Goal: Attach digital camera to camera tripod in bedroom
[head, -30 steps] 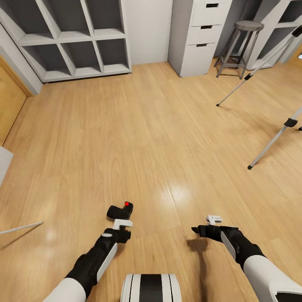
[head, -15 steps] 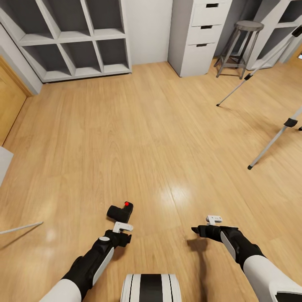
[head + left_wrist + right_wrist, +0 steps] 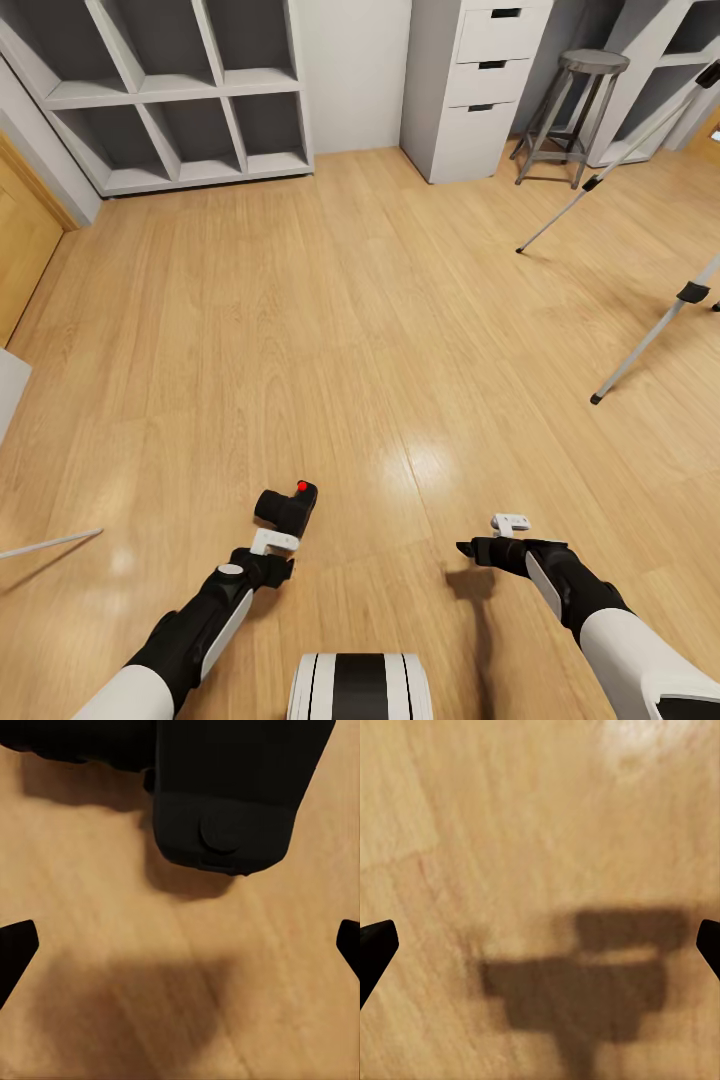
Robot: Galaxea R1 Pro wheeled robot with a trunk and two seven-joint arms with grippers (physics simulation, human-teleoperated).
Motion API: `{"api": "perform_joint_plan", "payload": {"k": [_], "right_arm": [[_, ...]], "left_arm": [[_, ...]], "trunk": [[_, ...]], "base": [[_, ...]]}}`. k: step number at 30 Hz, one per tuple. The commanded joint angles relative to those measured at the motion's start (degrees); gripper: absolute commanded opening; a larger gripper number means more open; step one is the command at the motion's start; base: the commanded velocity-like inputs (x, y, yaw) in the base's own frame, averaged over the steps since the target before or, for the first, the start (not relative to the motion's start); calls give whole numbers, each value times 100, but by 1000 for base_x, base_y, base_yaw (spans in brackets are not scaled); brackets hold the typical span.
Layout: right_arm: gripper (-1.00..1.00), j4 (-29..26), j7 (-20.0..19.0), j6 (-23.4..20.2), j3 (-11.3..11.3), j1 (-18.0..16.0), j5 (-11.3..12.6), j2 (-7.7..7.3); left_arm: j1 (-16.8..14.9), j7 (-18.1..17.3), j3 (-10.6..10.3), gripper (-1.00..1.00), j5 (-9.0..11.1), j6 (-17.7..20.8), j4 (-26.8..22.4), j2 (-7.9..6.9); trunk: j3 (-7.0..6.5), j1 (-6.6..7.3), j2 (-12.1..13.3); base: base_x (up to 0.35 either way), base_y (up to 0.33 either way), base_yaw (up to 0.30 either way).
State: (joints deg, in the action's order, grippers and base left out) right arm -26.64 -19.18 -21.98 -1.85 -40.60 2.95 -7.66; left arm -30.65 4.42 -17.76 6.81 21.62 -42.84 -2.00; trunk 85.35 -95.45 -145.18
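The camera (image 3: 287,506) lies on the floor (image 3: 330,330) just ahead of the left gripper (image 3: 268,545), whose jaws are spread and empty. The right gripper (image 3: 495,535), likewise spread and empty, hangs well to the side. The tripod (image 3: 650,340) stands far off.

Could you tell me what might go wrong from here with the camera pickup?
1. The camera lies on the floor beyond the open left gripper, outside its fingertips; closing now would likely grab nothing.
2. Pushing forward could shove the camera along the floor.
3. The tripod stands far to the right, so a weak grip risks a drop on the way.
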Motion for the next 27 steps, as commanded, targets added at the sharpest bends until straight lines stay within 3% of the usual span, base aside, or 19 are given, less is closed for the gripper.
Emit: {"api": "perform_joint_plan", "payload": {"k": [1,27], "right_arm": [[100,-9,-15,-47,-19,0,30,1],[100,-12,-23,-35,-26,0,23,1]], "left_arm": [[-3,47,-35,100,61,27,-11,-14],[-3,46,-59,100,40,30,4,10]], "trunk": [[4,1,-1],[4,1,-1]], "base": [[0,0,0],[15,0,0]]}}
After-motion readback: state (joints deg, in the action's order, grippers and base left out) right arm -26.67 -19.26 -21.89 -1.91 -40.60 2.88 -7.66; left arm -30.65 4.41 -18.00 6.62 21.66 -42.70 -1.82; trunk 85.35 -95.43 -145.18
